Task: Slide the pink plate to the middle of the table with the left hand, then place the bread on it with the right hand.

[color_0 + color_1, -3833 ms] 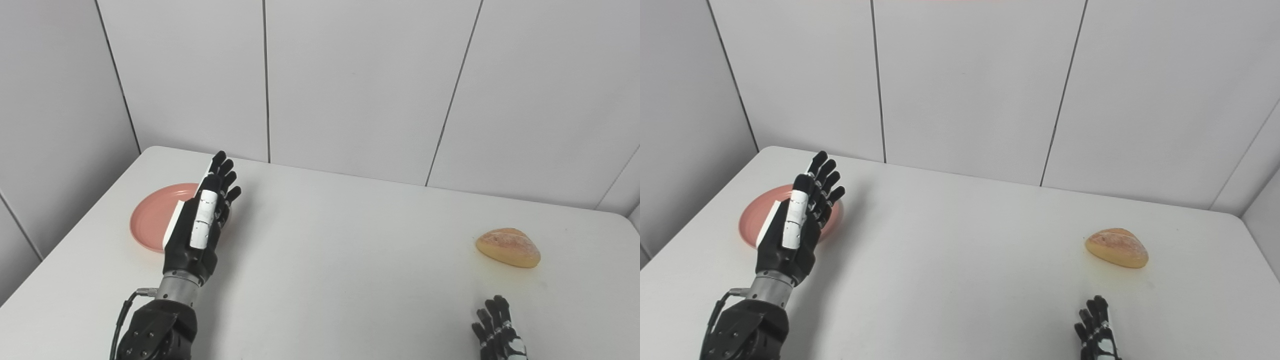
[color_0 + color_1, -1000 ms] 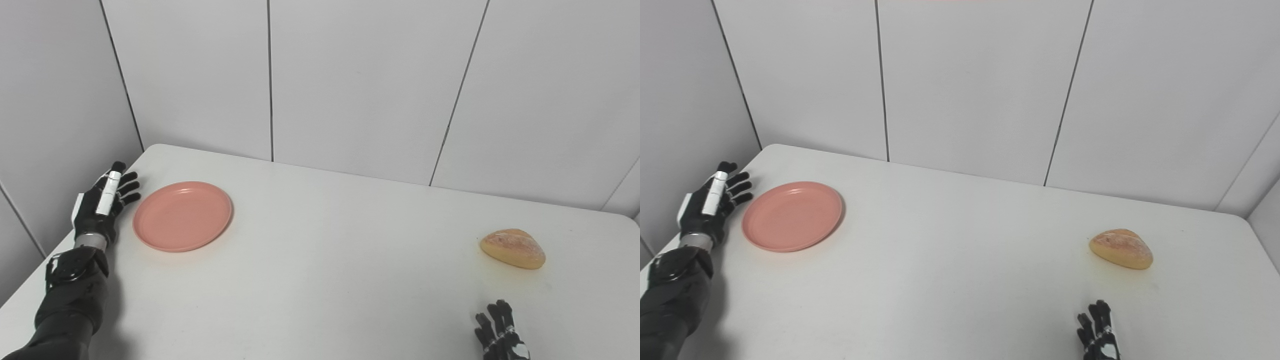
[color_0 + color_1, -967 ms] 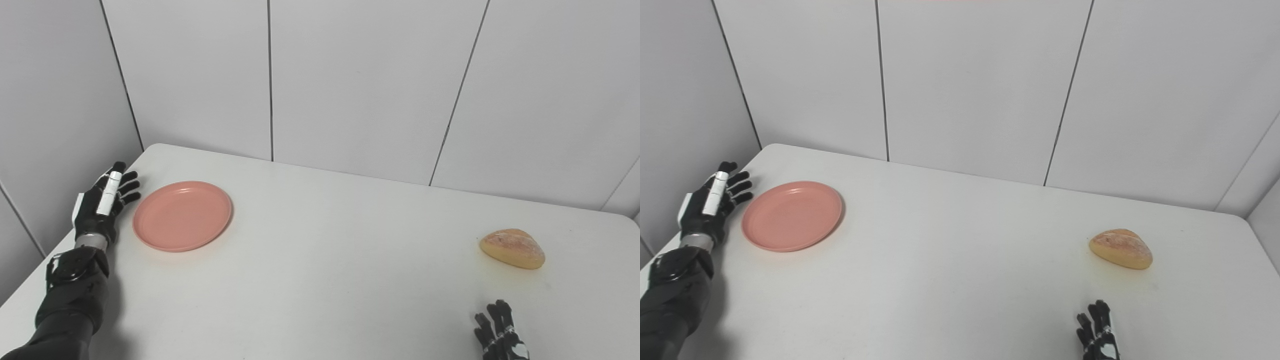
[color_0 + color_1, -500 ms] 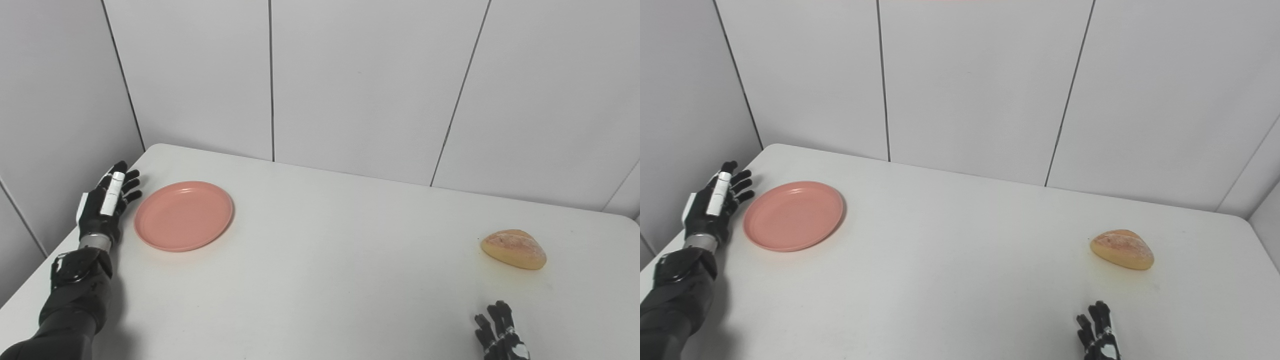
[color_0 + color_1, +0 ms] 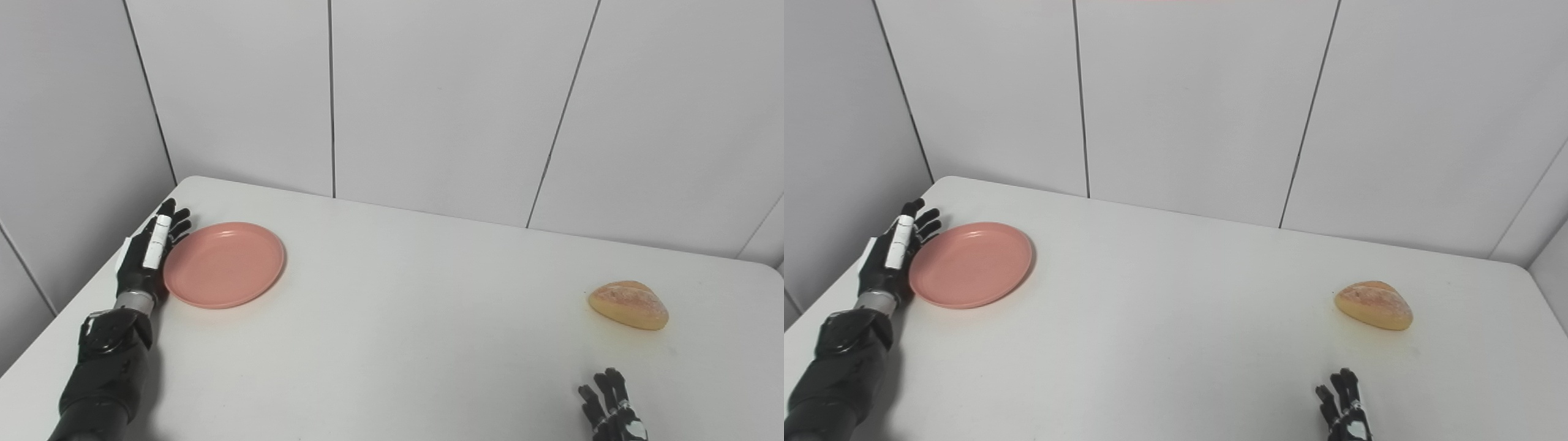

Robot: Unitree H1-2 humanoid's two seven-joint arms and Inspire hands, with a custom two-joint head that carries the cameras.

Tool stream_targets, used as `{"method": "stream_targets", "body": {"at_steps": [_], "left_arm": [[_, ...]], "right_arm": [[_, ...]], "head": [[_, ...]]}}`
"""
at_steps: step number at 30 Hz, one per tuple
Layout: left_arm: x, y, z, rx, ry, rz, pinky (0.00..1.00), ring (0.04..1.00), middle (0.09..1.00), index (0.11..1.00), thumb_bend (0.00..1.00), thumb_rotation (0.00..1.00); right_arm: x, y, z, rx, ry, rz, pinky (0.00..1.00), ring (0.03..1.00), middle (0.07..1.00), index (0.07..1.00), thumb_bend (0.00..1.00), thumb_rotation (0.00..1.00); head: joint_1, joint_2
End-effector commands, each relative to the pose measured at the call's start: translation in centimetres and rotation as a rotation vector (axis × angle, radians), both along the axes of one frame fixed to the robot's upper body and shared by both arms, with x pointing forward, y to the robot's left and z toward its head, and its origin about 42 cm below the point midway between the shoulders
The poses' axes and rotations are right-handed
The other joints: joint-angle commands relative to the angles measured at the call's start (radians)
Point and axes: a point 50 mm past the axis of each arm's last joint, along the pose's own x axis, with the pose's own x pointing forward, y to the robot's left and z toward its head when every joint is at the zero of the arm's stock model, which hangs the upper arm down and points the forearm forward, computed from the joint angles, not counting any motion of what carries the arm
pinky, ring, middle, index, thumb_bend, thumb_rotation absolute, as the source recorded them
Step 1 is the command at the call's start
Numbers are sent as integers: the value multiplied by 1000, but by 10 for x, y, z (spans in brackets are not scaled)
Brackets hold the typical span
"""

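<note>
- I see the pink plate [image 5: 223,264] lying flat on the white table [image 5: 392,318], far over on the left side and well short of the table's middle.
- My left hand [image 5: 149,257] stands on edge just beside the plate's left rim, fingers stretched out and a little apart, holding nothing. From both head views it sits right against the rim, but I cannot tell for sure whether it is actually touching.
- The left forearm [image 5: 104,373] runs from the bottom left corner up along the table's left edge to that hand.
- The bread [image 5: 1374,305], a golden brown roll with a rounded top, rests on the table far to the right, well apart from the plate and nowhere near the middle.
- My right hand [image 5: 1344,410] only peeks in at the bottom edge, nearer to me than the bread and a little to its left, clear of it. Its fingers point up and stand apart, and nothing is between them.
- The middle of the table, between plate and bread, shows bare white surface.
- Behind the table I see pale grey wall panels [image 5: 447,104] with dark seams, meeting at the left corner.
</note>
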Motion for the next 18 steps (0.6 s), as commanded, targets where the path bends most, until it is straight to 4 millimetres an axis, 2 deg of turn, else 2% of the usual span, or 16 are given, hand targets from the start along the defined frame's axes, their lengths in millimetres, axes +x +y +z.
{"method": "stream_targets", "body": {"at_steps": [1, 6, 9, 11, 16, 18], "left_arm": [[8, -10, 11, 18, -26, -41, 821, 873, 877, 912, 957, 806], [8, -14, 9, 1, -29, -61, 811, 865, 868, 892, 945, 787], [8, -16, 5, 7, -23, -82, 825, 879, 883, 911, 957, 791], [8, -21, 7, 12, -28, -94, 782, 871, 878, 916, 965, 804], [9, -30, 10, -31, -46, -106, 814, 869, 891, 920, 977, 787], [9, -34, 12, -51, -55, -111, 832, 873, 870, 916, 980, 777]], "right_arm": [[-4, 2, 0, 8, 22, 1, 1000, 931, 969, 978, 756, 1000], [-4, 2, 0, 10, 21, 1, 999, 929, 967, 974, 747, 1000], [-4, 2, 0, 4, 22, 3, 996, 927, 966, 973, 756, 1000], [-4, 2, 0, 8, 22, 4, 999, 928, 967, 973, 756, 1000], [-4, 2, 0, 9, 22, 2, 1000, 926, 965, 972, 742, 1000], [-4, 3, 0, 11, 22, 3, 1000, 926, 966, 970, 747, 995]], "head": [[-1, 4], [-3, 5], [-3, 4], [-3, 5], [-4, 6], [-5, 7]]}}
